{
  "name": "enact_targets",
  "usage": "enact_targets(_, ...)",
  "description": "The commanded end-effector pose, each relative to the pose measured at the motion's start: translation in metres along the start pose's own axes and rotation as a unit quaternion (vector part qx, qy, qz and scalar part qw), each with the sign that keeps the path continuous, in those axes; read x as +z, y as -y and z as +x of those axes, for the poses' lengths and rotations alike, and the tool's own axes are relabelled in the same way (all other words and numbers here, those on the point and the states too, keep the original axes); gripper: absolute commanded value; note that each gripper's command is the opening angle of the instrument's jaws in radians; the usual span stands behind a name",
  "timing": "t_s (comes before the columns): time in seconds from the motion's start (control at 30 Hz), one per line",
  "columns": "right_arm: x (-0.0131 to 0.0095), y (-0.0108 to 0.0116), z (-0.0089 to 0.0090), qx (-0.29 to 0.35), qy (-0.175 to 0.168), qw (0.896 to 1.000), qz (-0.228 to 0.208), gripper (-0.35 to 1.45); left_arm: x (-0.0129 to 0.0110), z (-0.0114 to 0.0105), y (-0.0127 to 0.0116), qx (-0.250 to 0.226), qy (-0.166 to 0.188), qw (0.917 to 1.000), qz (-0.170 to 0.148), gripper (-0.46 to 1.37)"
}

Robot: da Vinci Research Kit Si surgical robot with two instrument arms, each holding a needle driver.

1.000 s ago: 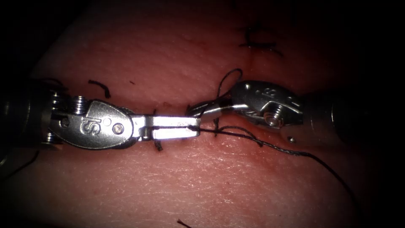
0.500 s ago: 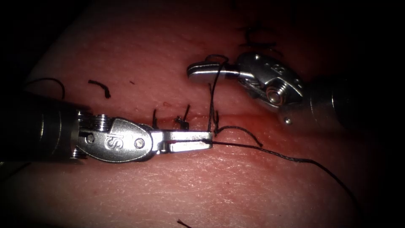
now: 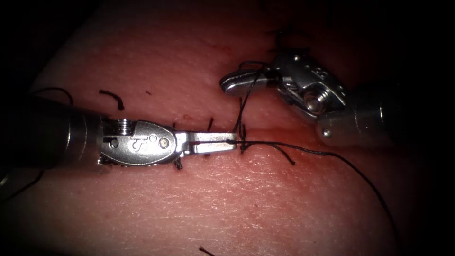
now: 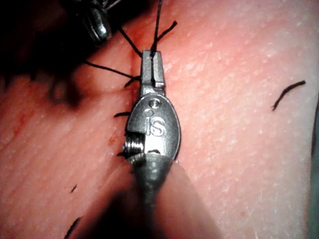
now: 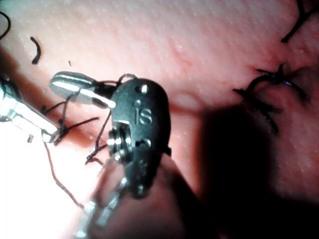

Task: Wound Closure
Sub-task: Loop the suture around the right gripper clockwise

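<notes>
My left tool (image 3: 222, 142) clamped on thread (image 3: 327, 154) at cut (image 3: 265, 129). My right tool (image 3: 241, 80) above it, shut, thread strand looped around its jaws and running down to knot (image 3: 242, 142). Strand near upright between tips; left tool nearer knot. Needle unseen.

Tissue (image 3: 227, 199) carries thread (image 3: 332, 154) and cut thread ends (image 3: 113, 97).

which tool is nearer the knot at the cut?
Left. The left tool has its jaws shut on the thread right beside the knot; the right tool has thread looped around its shut jaws above it.
</notes>
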Motion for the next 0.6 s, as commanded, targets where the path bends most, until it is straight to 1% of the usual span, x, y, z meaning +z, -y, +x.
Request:
enact_targets(0.03,0.0,0.0002,0.0002,-0.003,0.0,1.0,0.001,-0.35,0.0001,-0.0002,0.0,-0.001,-0.001,1.0,-0.006,-0.35)
enact_targets(0.13,-0.0003,0.0007,0.0011,-0.014,0.019,0.999,0.022,-0.35,0.0005,-0.0004,0.0,-0.005,-0.004,0.9999,-0.009,-0.35)
enact_targets(0.17,-0.0004,0.0009,0.0014,-0.018,0.03,0.999,0.034,-0.35,0.0005,-0.0004,-0.0001,-0.005,-0.005,0.9999,-0.011,-0.35)
enact_targets(0.2,-0.0005,0.0009,0.0015,-0.017,0.033,0.999,0.037,-0.35,0.0005,-0.0004,-0.0001,-0.007,-0.005,0.9999,-0.011,-0.35)
enact_targets(0.27,-0.0009,0.0011,0.002,-0.026,0.06,0.996,0.052,-0.35,0.0006,-0.0003,-0.0002,-0.008,-0.006,0.9999,-0.012,-0.35)
enact_targets(0.3,-0.001,0.0011,0.0021,-0.025,0.066,0.996,0.054,-0.35,0.0006,-0.0003,-0.0002,-0.008,-0.007,0.9999,-0.013,-0.35)
enact_targets(0.33,-0.0012,0.0012,0.0022,-0.027,0.084,0.994,0.057,-0.35,0.0006,-0.0001,-0.0002,-0.008,-0.007,0.9998,-0.014,-0.35)
enact_targets(0.4,-0.0013,0.0012,0.0022,-0.027,0.098,0.993,0.059,-0.35,0.0006,0.0,-0.0002,-0.009,-0.008,0.9998,-0.014,-0.35)
enact_targets(0.43,-0.0013,0.0012,0.0023,-0.027,0.112,0.991,0.062,-0.35,0.0006,0.0002,-0.0002,-0.009,-0.009,0.9998,-0.015,-0.35)
enact_targets(0.47,-0.0013,0.0012,0.0023,-0.027,0.115,0.991,0.063,-0.35,0.0006,0.0002,-0.0002,-0.009,-0.009,0.9998,-0.015,-0.35)
enact_targets(0.53,-0.0013,0.0013,0.0022,-0.033,0.131,0.988,0.073,-0.35,0.0006,0.0004,-0.0002,-0.01,-0.01,0.9998,-0.016,-0.35)
enact_targets(0.57,-0.0012,0.0014,0.0022,-0.036,0.148,0.985,0.082,-0.35,0.0005,0.0005,-0.0002,-0.011,-0.011,0.9998,-0.016,-0.35)
enact_targets(0.6,-0.0012,0.0015,0.0022,-0.039,0.155,0.983,0.085,-0.35,0.0005,0.0005,-0.0001,-0.011,-0.011,0.9997,-0.017,-0.35)
